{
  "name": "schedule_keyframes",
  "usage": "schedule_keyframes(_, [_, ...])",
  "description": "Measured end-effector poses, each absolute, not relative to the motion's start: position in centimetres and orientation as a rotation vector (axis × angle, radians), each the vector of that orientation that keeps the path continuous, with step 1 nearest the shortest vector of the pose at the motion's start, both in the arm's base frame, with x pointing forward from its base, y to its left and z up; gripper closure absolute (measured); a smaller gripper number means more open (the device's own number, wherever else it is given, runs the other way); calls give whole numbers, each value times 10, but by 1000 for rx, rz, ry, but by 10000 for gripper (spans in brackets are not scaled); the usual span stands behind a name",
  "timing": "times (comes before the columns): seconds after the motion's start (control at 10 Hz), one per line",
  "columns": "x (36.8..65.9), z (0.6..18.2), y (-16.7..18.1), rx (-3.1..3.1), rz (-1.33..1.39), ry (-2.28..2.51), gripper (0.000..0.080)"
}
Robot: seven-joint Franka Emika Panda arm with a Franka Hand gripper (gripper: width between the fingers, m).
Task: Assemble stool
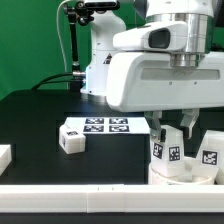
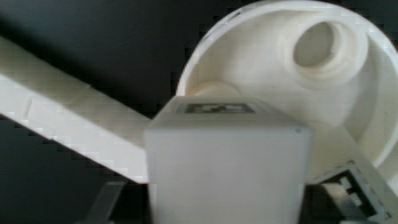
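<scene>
Leg [image 2: 222, 150] up close sat upright, pinched in the gripper's [image 1: 169, 134] half-shut jaws at the seat disc [image 2: 249, 62]; we judged assembly barely started, second leg [image 1: 210, 152] already seated beside it, third leg [image 1: 72, 138] near the marker board [image 1: 106, 126].

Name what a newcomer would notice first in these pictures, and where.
The big white robot arm fills the exterior view's upper right, its pincer gripping an upright stool leg at the round seat disc. A second leg lies on the black table, beside the marker board.
</scene>
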State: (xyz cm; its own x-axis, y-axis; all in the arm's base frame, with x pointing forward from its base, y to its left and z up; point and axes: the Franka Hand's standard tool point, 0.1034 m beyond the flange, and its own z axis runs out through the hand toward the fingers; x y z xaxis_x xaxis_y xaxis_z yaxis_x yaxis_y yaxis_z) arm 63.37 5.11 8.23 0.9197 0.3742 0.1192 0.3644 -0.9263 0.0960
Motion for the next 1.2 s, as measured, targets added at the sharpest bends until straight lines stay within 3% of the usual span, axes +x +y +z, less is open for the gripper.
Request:
schedule_keyframes(0.9, [633, 80, 46, 3061, 237, -891, 459])
schedule_keyframes(1.2, [628, 79, 59, 2873, 134, -1457, 459])
